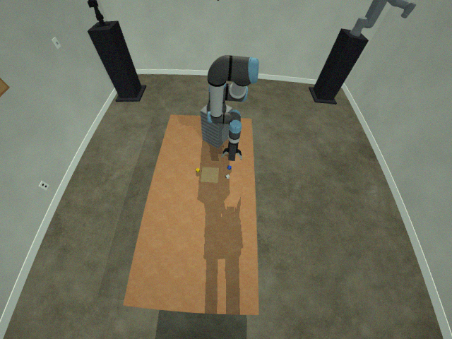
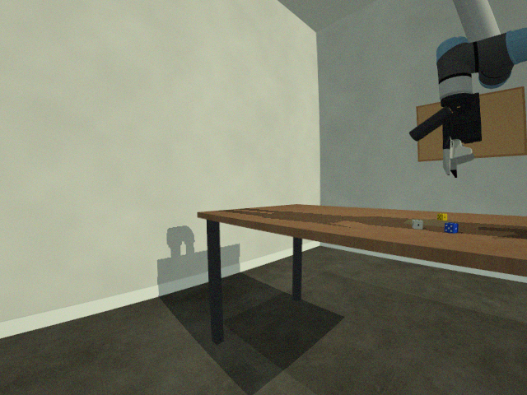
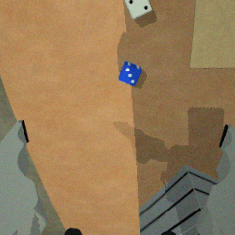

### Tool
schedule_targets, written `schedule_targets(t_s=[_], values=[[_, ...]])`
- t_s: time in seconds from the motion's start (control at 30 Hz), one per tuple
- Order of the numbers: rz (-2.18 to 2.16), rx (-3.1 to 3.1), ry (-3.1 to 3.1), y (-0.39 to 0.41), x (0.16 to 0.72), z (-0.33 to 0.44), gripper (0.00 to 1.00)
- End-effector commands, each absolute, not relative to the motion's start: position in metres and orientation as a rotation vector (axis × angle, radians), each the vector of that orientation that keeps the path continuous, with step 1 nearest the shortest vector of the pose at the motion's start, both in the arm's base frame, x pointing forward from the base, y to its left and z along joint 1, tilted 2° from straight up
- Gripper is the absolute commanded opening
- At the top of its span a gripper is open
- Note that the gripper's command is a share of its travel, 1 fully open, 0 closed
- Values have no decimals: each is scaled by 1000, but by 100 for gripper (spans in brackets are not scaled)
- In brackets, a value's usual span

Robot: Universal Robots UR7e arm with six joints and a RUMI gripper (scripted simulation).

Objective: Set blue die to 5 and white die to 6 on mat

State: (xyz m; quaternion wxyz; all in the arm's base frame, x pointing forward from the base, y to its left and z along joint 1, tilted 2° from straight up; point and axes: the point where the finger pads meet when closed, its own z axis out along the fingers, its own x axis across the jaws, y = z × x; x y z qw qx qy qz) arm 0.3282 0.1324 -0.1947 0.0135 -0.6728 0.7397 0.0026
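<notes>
Top view, clock centred on the mat; entries run left to right. Far out at 11 o'clock: black pillar [image 1: 114,60], on the floor beyond the table [image 1: 182,236] [image 2: 361,238] [image 3: 64,98]. Yellow die [image 1: 197,169] [image 2: 442,216]: on the table just beside the mat, between 9 and 10 o'clock, off it. Its upper number is too small to read. Mat [image 1: 210,175] [image 3: 215,39]: square, tan, lying on the table. Ridged pedestal [image 1: 211,133] [image 3: 168,206]: at 12 o'clock, carrying the arm. White die [image 1: 227,176] [image 2: 417,224] [image 3: 138,7]: 3 o'clock, on the table, off the mat. Wrist view cuts it at the frame's top edge; two pips visible, full upper number not readable there. Blue die [image 1: 229,167] [image 2: 450,227] [image 3: 130,73]: between 2 and 3 o'clock, on the table, off the mat, 3 on top. White die is its near neighbour, the two apart. Far out at 1 o'clock: second black pillar [image 1: 339,66], a grey arm on top.

Tool: gripper [image 1: 232,157] [image 2: 450,173] [image 3: 123,124] at 1 to 2 o'clock, raised above the table, pointing down. Fingers spread wide; nothing held, neither fingertip touching a die.
</notes>
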Motion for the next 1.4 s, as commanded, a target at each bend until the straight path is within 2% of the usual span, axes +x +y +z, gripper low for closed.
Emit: schedule_targets(t_s=[0.0, 1.37], values=[[9, -2223, 2176, 134, 329, -196, 100], [-16, -3009, 795, 150, 327, -206, 100]])
